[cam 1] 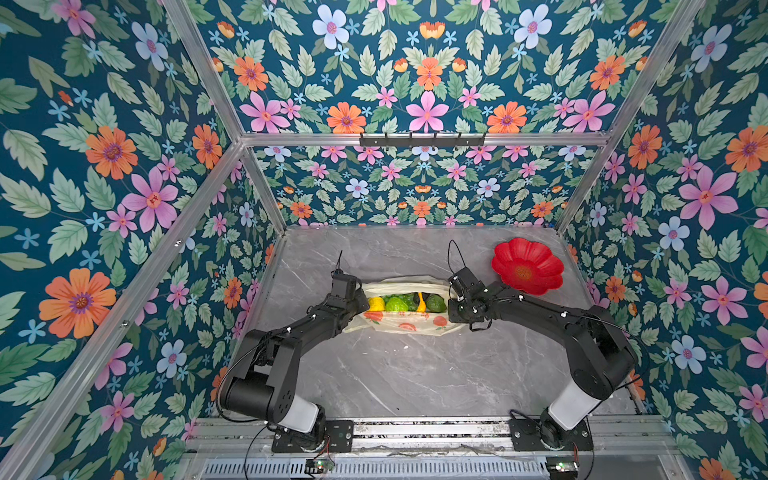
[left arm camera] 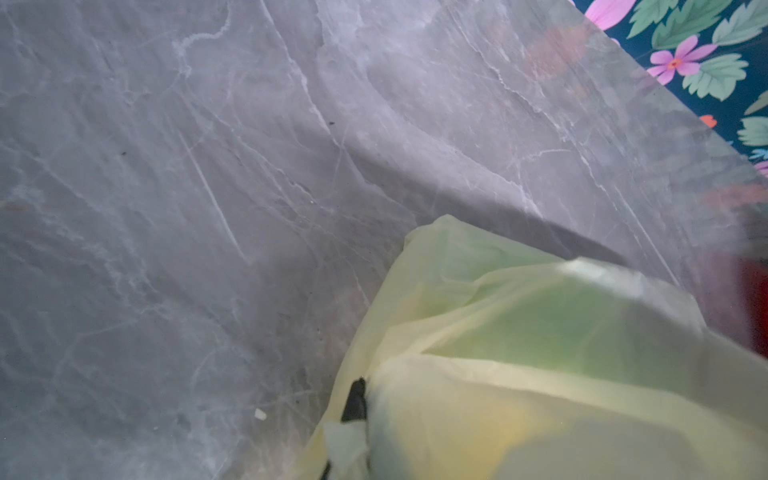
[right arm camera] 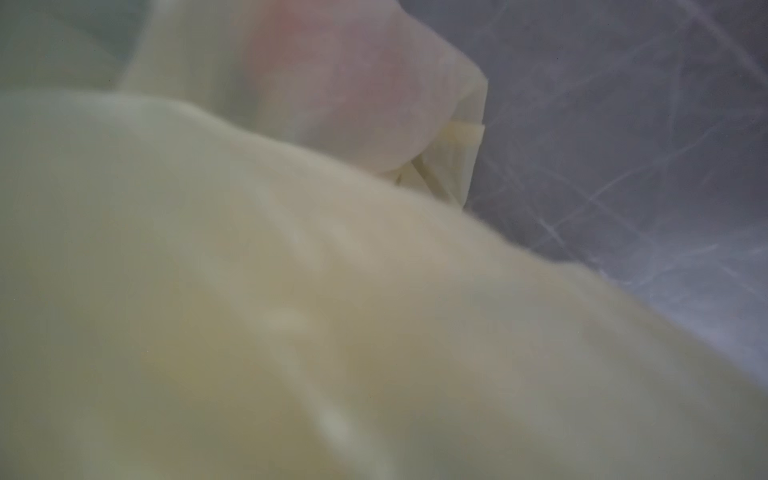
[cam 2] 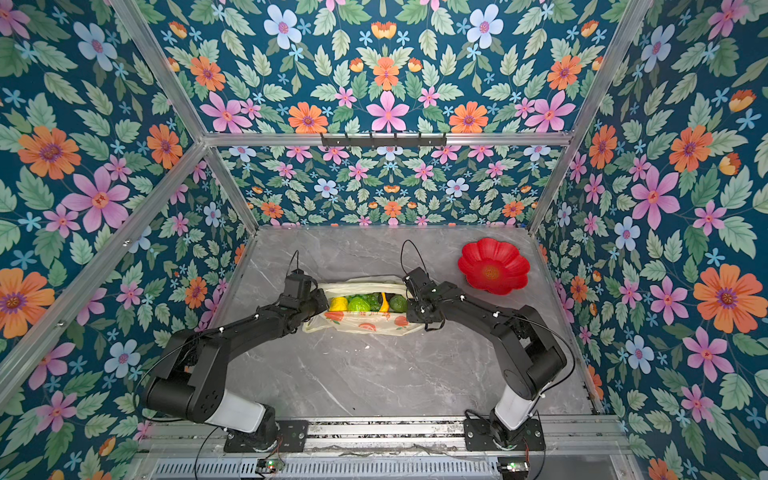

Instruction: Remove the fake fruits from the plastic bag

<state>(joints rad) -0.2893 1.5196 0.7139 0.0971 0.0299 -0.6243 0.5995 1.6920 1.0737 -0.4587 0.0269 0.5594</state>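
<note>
Fruits [cam 1: 396,304], five showing, sit inside one plastic bag [cam 1: 399,327] mid-tabletop; one red plate [cam 1: 527,266] lies near the far-right corner. Left gripper [cam 1: 363,301] pinches the bag; right gripper [cam 1: 450,297]: cannot tell.

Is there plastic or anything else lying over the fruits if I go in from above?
Nothing visible covers the fake fruits: the mouth of the plastic bag gapes upward and they lie bare in it. Only the left gripper and right gripper crowd its two ends, the left shut on the plastic.

Teal floral wallpaper [cam 1: 424,83] covers the walls, aluminium frame bars [cam 1: 415,139] edge them, and the grey marble table [cam 1: 415,374] is evenly lit.
</note>
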